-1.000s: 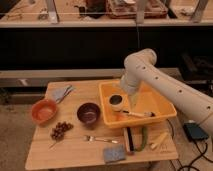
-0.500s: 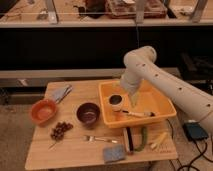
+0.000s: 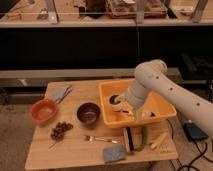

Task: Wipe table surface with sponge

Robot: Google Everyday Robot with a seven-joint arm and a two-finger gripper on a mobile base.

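In the camera view, a light tan wooden rectangular tabletop with plank grain (image 3: pixel 75 150) is seen in front of dark shelving. A yellow rectangular plastic tub (image 3: pixel 103 102) stands on its right half. A white jointed robot arm (image 3: pixel 165 90) is reached in from the right and bent down over the tub. The gripper (image 3: pixel 120 104) is held above the tub, over its left part, and its fingers are spread apart. Nothing can be made out between them.

The small flat blue-grey sponge (image 3: pixel 114 153) is laid on the tabletop near the front edge, in front of the tub and well apart from the gripper. A metal fork (image 3: pixel 100 139) is placed just behind the sponge. A round orange bowl (image 3: pixel 43 110) and a round dark purple bowl (image 3: pixel 89 113) are set to the left of the tub. A bunch of dark red grapes (image 3: pixel 61 130) is laid in front of them, and a crumpled grey cloth (image 3: pixel 61 93) is found at the back left.
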